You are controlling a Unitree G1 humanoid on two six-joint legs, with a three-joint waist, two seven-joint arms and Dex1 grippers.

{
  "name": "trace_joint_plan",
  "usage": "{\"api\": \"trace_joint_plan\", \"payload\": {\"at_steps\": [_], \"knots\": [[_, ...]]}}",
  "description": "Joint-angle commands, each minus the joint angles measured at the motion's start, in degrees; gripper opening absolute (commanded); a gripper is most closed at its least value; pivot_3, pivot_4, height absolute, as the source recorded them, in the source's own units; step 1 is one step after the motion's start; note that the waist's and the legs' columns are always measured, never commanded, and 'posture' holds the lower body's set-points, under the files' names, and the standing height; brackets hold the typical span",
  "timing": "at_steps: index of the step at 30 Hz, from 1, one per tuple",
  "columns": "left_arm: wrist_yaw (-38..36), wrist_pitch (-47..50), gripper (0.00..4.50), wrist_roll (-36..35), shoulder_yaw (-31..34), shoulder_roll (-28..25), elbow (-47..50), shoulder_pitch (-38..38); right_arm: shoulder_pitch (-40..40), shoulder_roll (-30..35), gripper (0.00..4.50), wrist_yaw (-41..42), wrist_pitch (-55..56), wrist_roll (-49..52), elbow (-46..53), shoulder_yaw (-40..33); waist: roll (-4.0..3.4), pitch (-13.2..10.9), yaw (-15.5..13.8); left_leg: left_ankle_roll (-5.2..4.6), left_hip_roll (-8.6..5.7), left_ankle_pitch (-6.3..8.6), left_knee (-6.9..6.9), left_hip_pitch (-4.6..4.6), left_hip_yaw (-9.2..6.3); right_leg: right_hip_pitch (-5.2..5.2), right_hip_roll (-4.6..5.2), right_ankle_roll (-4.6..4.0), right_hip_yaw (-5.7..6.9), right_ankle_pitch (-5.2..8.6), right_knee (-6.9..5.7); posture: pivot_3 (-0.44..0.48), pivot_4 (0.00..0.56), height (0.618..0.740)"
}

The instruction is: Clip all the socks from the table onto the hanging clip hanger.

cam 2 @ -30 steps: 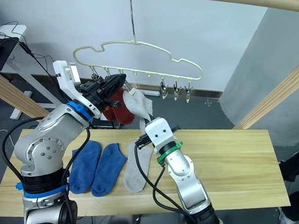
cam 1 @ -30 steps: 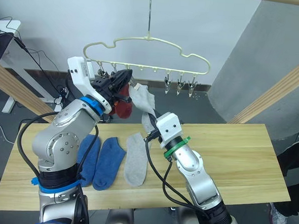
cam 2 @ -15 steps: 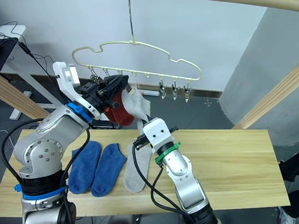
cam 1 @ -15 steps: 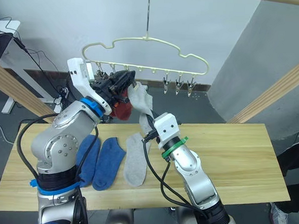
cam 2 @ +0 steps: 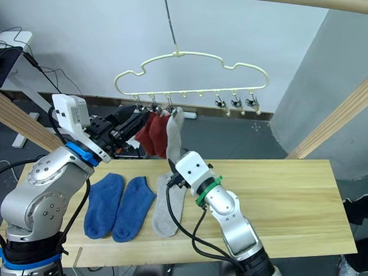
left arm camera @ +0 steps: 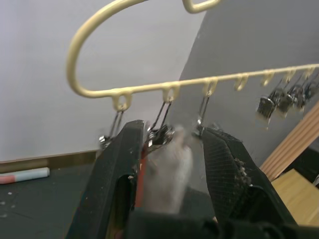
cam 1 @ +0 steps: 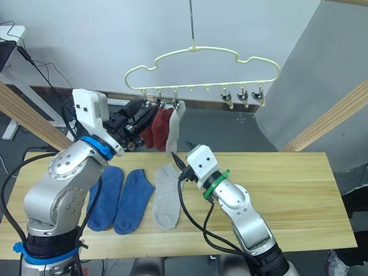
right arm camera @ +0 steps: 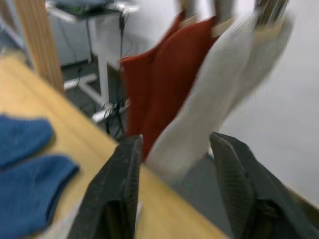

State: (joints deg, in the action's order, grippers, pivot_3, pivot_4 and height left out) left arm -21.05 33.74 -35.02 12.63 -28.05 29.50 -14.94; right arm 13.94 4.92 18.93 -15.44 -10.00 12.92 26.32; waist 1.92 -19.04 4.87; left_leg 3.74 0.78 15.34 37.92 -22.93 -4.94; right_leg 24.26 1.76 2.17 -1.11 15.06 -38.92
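The cream clip hanger (cam 1: 205, 50) hangs from its hook above the table's (cam 1: 281, 181) far edge. Two red socks (cam 1: 157, 126) and one grey sock (cam 1: 174, 126) dangle from its left clips; three right clips (cam 1: 240, 96) are bare. Two blue socks (cam 1: 119, 198) and a grey sock (cam 1: 166, 198) lie flat on the table's left half. My left gripper (cam 1: 137, 121) is open just left of the hanging socks, and they show blurred beyond its fingers (left arm camera: 125, 149). My right gripper (cam 1: 175, 157) is open below the hanging grey sock (right arm camera: 209, 99).
Slanted wooden beams stand at the right (cam 1: 338, 113) and left (cam 1: 20, 112). A desk with cables (cam 1: 6, 36) is at the back left. The table's right half is bare wood.
The hanger has swung right. The grey sock now hangs from a clip. Both grippers have let go; the left drew back to the left, the right dropped lower.
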Motion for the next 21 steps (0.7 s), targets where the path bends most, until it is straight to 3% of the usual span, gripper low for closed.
{"api": "trace_joint_plan", "payload": {"at_steps": [1, 4, 8, 14, 21], "knots": [[-4.25, -3.05, 2.05, 0.88, -0.03, -2.54, 3.79, 2.61, -3.09, 4.41, 2.21, 5.15, -2.33, 1.84, 8.86, -0.16, 0.00, 0.00, 0.03, 0.00, 0.00, 0.00, -0.01, 0.00, 0.01, 0.00, 0.00, 0.00, -0.02, 0.00, 0.00, -0.151, 0.303, 0.740], [-9.54, -5.61, 2.05, 1.81, 0.61, -6.34, 4.28, 5.93, -6.06, 9.65, 2.21, 8.77, -5.54, 3.79, 15.63, -2.45, 0.00, 0.00, 0.03, 0.00, 0.00, 0.00, -0.01, 0.01, 0.01, 0.00, 0.02, 0.00, -0.01, 0.00, 0.00, -0.153, 0.296, 0.740], [-10.55, -8.63, 2.05, 3.48, 1.96, -7.56, 4.33, 8.02, -6.95, 13.53, 2.21, 11.25, -13.06, 8.19, 22.99, -8.34, 0.00, 0.01, -0.03, 0.00, 0.01, 0.00, 0.00, 0.04, 0.00, -0.01, 0.00, 0.00, 0.01, 0.00, -0.03, -0.142, 0.283, 0.740], [-20.00, -11.71, 2.05, 1.40, 1.00, -10.71, 7.16, 13.14, -1.77, 8.69, 2.21, 6.88, -24.68, 13.10, 26.85, -15.56, -0.01, 0.13, 0.13, 0.06, 0.05, -0.05, 0.03, 0.08, 0.00, -0.03, -0.05, -0.01, -0.02, 0.00, -0.06, -0.140, 0.262, 0.740], [-27.41, -9.16, 2.05, -4.55, 1.36, -14.53, 3.43, 9.64, 5.66, 1.24, 2.21, -0.74, -27.48, 13.62, 22.78, -18.03, 0.01, 0.21, 0.05, 0.10, 0.04, -0.07, 0.03, 0.04, 0.00, -0.01, -0.06, -0.05, 0.00, -0.02, -0.06, -0.130, 0.254, 0.740]]}}
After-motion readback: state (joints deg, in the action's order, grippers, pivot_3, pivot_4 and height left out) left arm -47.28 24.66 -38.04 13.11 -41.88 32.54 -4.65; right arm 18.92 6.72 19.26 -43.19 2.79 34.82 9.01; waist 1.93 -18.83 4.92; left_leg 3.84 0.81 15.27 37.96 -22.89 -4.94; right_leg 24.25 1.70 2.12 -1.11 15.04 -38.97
